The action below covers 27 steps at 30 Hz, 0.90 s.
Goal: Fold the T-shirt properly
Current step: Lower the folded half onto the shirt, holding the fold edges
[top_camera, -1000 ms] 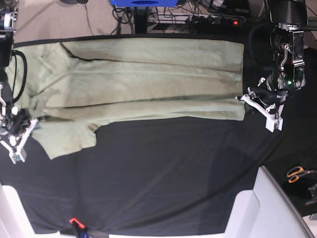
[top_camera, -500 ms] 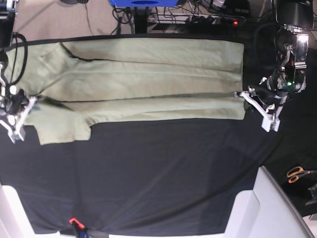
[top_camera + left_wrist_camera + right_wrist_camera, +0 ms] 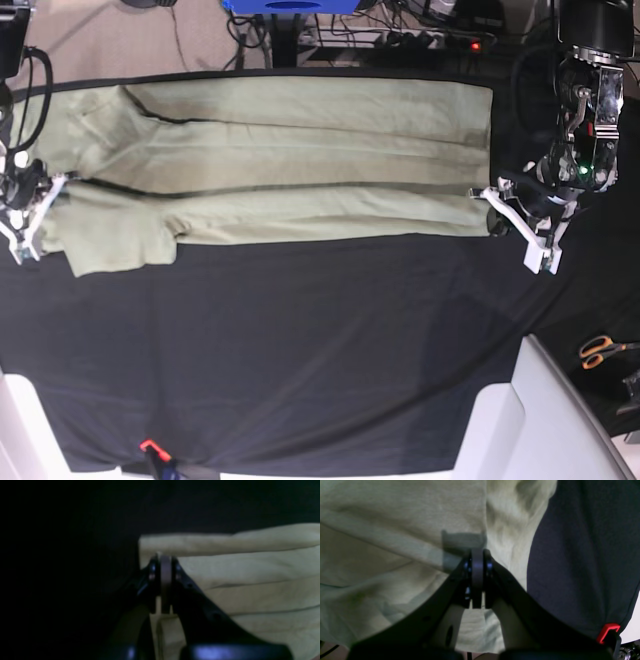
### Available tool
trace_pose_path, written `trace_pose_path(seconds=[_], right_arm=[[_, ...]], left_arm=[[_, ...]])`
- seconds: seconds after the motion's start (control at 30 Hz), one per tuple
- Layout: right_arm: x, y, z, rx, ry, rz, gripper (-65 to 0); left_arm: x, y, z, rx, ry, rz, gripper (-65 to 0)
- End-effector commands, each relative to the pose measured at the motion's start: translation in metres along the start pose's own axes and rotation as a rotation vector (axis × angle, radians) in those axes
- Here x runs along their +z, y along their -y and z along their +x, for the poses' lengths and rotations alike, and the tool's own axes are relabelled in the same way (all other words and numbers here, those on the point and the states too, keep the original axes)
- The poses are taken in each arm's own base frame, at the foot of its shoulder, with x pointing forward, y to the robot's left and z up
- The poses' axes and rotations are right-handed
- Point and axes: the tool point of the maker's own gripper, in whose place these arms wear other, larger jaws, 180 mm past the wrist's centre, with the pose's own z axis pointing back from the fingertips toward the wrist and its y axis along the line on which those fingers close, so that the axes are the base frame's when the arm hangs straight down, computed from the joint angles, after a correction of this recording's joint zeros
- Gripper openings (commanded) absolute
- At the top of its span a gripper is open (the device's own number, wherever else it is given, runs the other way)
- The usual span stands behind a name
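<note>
The large pale sage-green cotton T-shirt [image 3: 280, 160] lies stretched sideways across the far half of the black cloth surface [image 3: 330, 350], hem toward the left arm, neck and sleeves toward the right arm. Its near long edge is doubled over onto the body, so a lengthwise fold looks to be in progress, with one short sleeve [image 3: 115, 245] hanging out toward the near side.

The left gripper [image 3: 162, 562] sits at the hem corner with its jaws pressed together on the folded edge of the fabric; in the wrist view a sliver of cloth shows pinched between the pads. The right gripper [image 3: 477, 555] is at the shoulder end, jaws shut too, and green fabric runs under and behind them; it appears to be clamped on the shirt there, though the pinch point itself is hidden.

What worries me is the tension between the two ends. If one arm travels faster than the other, the fold line will skew and the doubled edge will wrinkle. Both grips are thin, right at the edge, so a tug could slip the cloth free and let the flap drop back. That loose sleeve may also bunch under the fold if it isn't tucked in
</note>
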Motion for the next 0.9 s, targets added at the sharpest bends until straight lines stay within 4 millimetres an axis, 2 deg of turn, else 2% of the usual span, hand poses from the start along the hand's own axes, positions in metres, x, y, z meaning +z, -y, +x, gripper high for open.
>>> trace_pose_path(seconds=[0.0, 0.1, 0.23, 0.5, 0.57, 0.87], right_arm=[[0.008, 0.015, 0.009, 0.006, 0.015, -0.034, -65.0], [0.012, 0.013, 0.005, 0.018, 0.011, -0.037, -65.0], [0.025, 0.010, 0.012, 0.054, 0.031, -0.052, -65.0], [0.025, 0.010, 0.010, 0.054, 0.020, -0.053, -65.0], [0.025, 0.010, 0.010, 0.054, 0.020, -0.053, -65.0], [0.028, 0.018, 0.003, 0.028, 0.013, -0.067, -65.0]], left_arm=[[0.004, -0.005, 0.013, -0.013, 0.035, 0.010, -65.0], [0.003, -0.006, 0.007, -0.010, 0.023, 0.011, -65.0], [0.004, -0.006, -0.002, -0.009, 0.004, 0.011, -65.0], [0.011, 0.001, -0.016, -0.019, -0.014, -0.002, -65.0], [0.013, 0.004, -0.014, -0.026, -0.007, -0.009, -65.0], [0.018, 0.004, -0.034, -0.017, -0.044, -0.007, -65.0]])
